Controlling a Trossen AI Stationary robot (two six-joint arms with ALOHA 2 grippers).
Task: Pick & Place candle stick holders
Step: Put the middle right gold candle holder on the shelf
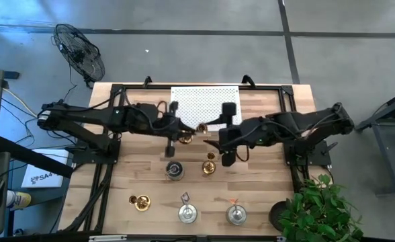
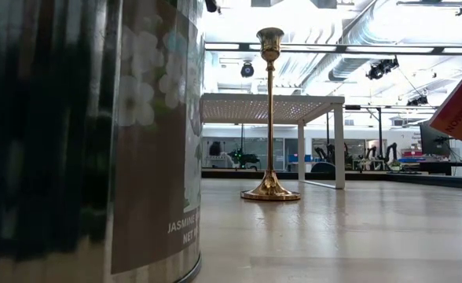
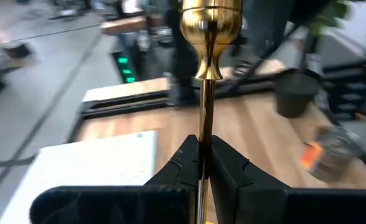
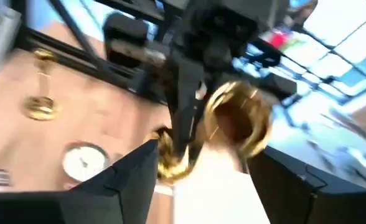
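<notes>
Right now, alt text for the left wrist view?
The left gripper is shut on the thin stem of a gold candle holder, its cup rising above the fingers. Behind lie the wooden table and a white rack, blurred.

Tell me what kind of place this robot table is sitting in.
Probably a robotics lab or workshop in an industrial hall: bare concrete floor, exposed ceiling ducts, more workstations in the background, and a standing fan by the table.
</notes>
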